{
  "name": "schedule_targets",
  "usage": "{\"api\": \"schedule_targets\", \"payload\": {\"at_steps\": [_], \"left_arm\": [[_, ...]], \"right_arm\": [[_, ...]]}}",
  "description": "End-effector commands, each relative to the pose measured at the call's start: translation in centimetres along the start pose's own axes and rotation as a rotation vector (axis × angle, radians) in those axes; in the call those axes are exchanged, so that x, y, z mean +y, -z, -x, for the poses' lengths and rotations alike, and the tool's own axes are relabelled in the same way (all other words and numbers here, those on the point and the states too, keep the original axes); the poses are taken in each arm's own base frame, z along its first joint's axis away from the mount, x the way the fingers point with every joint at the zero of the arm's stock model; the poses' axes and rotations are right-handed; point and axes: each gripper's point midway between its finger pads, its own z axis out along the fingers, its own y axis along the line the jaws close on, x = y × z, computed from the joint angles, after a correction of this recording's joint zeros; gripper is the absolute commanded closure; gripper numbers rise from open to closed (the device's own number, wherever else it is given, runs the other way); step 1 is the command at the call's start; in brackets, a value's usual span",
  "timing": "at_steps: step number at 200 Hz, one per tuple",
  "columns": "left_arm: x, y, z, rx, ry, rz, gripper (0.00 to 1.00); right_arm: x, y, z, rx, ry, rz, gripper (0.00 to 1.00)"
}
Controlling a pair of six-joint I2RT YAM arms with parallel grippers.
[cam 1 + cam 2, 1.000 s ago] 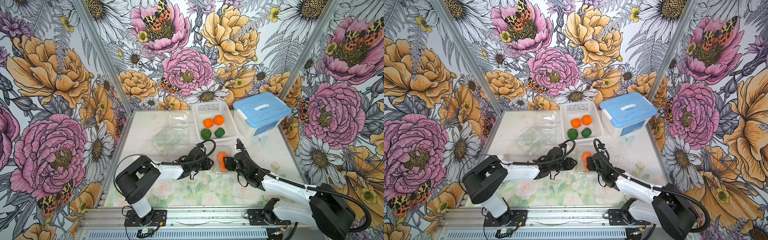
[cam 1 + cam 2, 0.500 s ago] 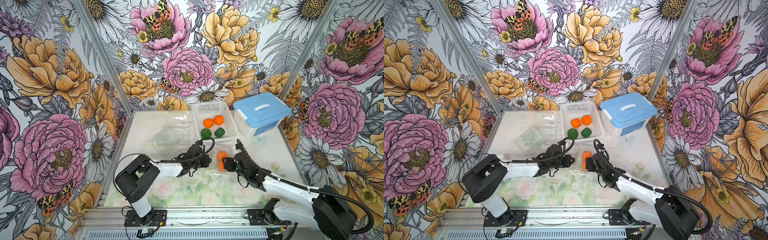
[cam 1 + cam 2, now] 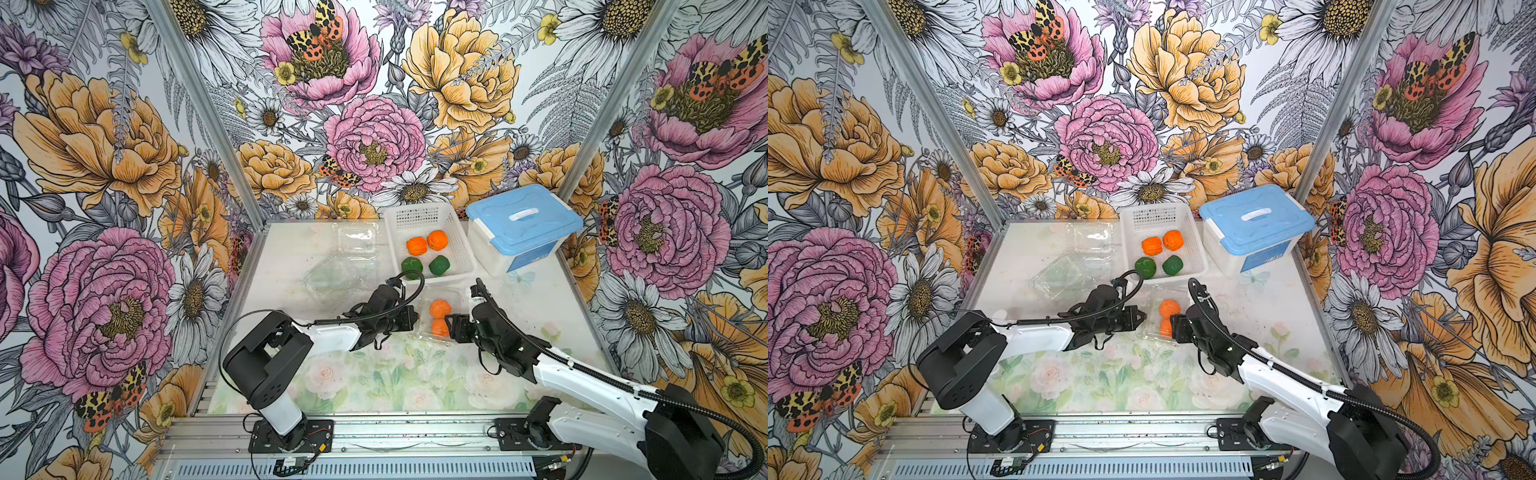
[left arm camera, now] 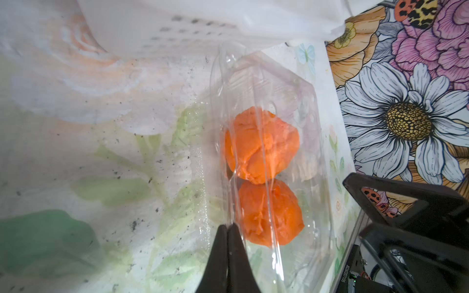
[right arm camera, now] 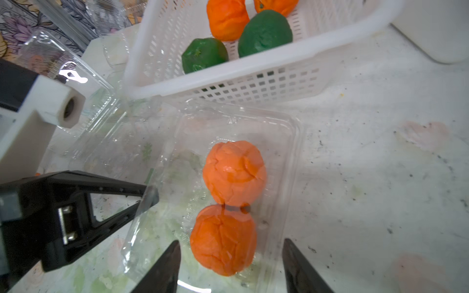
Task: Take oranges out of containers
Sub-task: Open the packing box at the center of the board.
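Flowered wallpaper walls in three sides of a table (image 3: pixel 540 299) laid with a rose-print mat. At left, toward the back, lie two clear boxes (image 3: pixel 332 276) with no fruit in them. Next comes my left tool (image 3: pixel 412 320), clenched on the edge of the lid (image 5: pixel 152 228) of a third box (image 3: pixel 446 293) and holding that thin flap, which still lies over the box. Inside the box sit two oranges, touching: the near orange (image 5: pixel 223 241) and the far orange (image 5: pixel 234 172). My right tool (image 5: pixel 231 242) stands released, with both jaws still above and to the right of the near orange. Behind, a white basket (image 3: pixel 419 212) holds two more oranges (image 3: pixel 416 246) and two green fruits (image 3: pixel 411 266). A blue-lidded tub (image 3: pixel 523 220) stands at far right.

The step in hand, as I judge it, is opening the lid for the grasp on the near orange. To do it well, I should fold the lid back gently so the light box neither slides nor rises. I should sink the jaws to the fruit's widest part, clear of the box wall, and close gently on the lumpy skin. Then I should lift straight up, so the far orange is not dragged along.
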Motion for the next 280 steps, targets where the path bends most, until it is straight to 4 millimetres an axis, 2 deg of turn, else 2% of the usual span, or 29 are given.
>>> {"api": "schedule_targets", "payload": {"at_steps": [1, 34, 63, 75, 98, 169, 242, 263, 273, 280], "left_arm": [[-0.6, 1.5, 1.3, -0.048, -0.040, 0.000, 1.00], [-1.7, 2.7, 1.8, -0.073, -0.041, -0.025, 1.00], [-2.9, 4.0, 2.3, -0.107, -0.050, -0.046, 1.00], [-3.4, 4.6, 2.5, -0.122, -0.058, -0.053, 1.00], [-4.2, 5.4, 3.0, -0.148, -0.074, -0.067, 1.00], [-5.7, 6.5, 3.0, -0.197, -0.122, -0.083, 1.00], [-6.5, 6.3, 2.4, -0.190, -0.129, -0.101, 1.00], [-6.2, 6.1, 2.1, -0.187, -0.128, -0.095, 1.00], [-6.0, 6.0, 1.9, -0.184, -0.127, -0.092, 1.00], [-5.9, 6.0, 1.9, -0.184, -0.126, -0.088, 1.00]], "right_arm": [[3.0, 0.3, 1.6, -0.006, 0.039, 0.070, 0.38], [5.7, -0.7, 1.6, 0.031, 0.088, 0.115, 0.34], [6.4, -1.5, 1.6, 0.056, 0.086, 0.122, 0.33], [7.4, -1.4, 1.2, 0.066, 0.104, 0.146, 0.33], [8.0, -1.4, 1.4, 0.064, 0.108, 0.156, 0.32], [8.2, -1.5, 1.1, 0.077, 0.094, 0.162, 0.30], [8.0, -1.9, 0.8, 0.091, 0.074, 0.151, 0.30], [7.6, -1.6, 1.1, 0.092, 0.004, 0.165, 0.30], [8.1, -1.1, 1.0, 0.098, -0.028, 0.205, 0.30], [7.5, -1.1, 1.8, 0.081, -0.068, 0.206, 0.30]]}}
